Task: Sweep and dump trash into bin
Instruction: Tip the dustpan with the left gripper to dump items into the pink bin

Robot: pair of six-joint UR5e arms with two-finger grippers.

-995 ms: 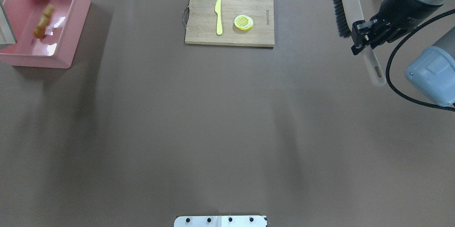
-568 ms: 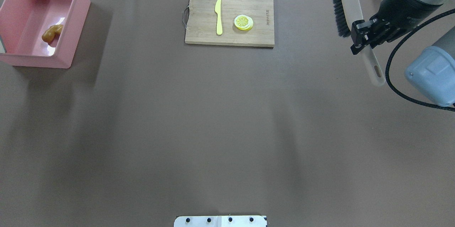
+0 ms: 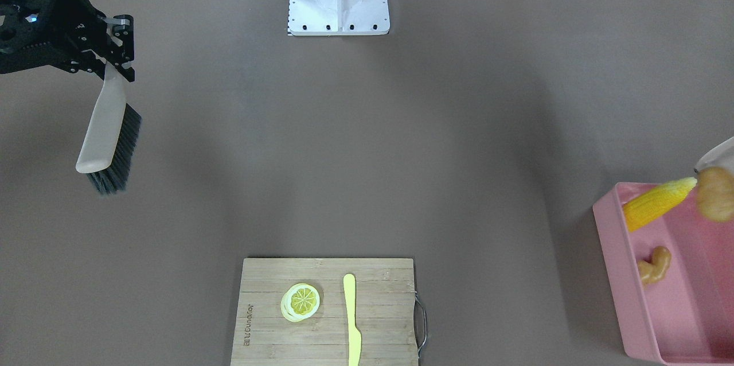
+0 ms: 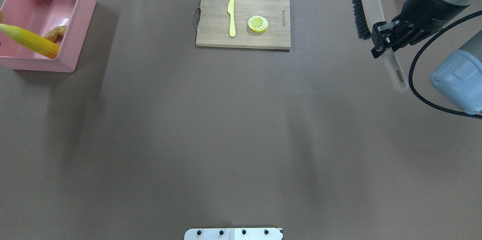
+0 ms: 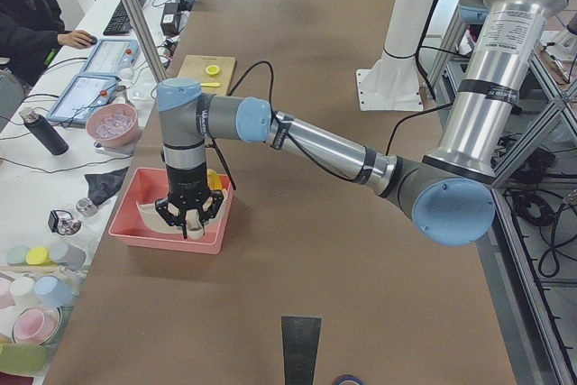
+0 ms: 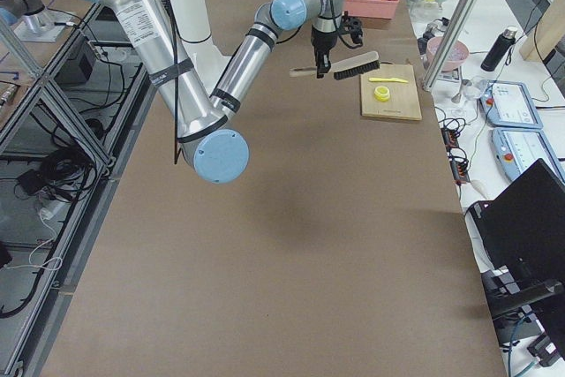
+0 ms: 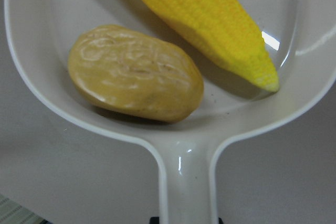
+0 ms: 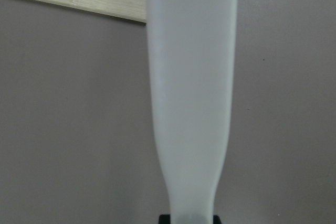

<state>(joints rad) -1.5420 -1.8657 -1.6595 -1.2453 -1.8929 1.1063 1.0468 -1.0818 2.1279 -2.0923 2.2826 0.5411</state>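
Brown counter (image 4: 241, 138), bin end first. Ginger-like root (image 3: 654, 265) lies on the floor of the pink bin (image 3: 616, 274), so that piece is done. Corn cob (image 3: 656, 202) and potato-like lump (image 7: 135, 73) are both in the beige dustpan (image 7: 63, 3), which hangs tilted over the bin's robot-side end. The cob's thick end pokes out past the pan mouth above the bin, pointed tip back toward the handle, lump just beside it.

I read this as mid-dump: sweeping looks finished, one of three pieces in, two left to drop. More tilt should do it, my guess.

Left pincer (image 5: 187, 214) sits over the bin at the pan's handle. Its jaws are clamped on the handle. Right pincer (image 4: 380, 40) is clamped on the handle of the brush (image 4: 367, 3), which looks raised off the counter at the robot's far right, well apart from the bin, bristles toward the counter's middle.

Between them at the far edge: cutting board (image 4: 243, 18) with pale yellow knife (image 4: 231, 16) and lemon slice (image 4: 258, 23). Not trash, leave alone.
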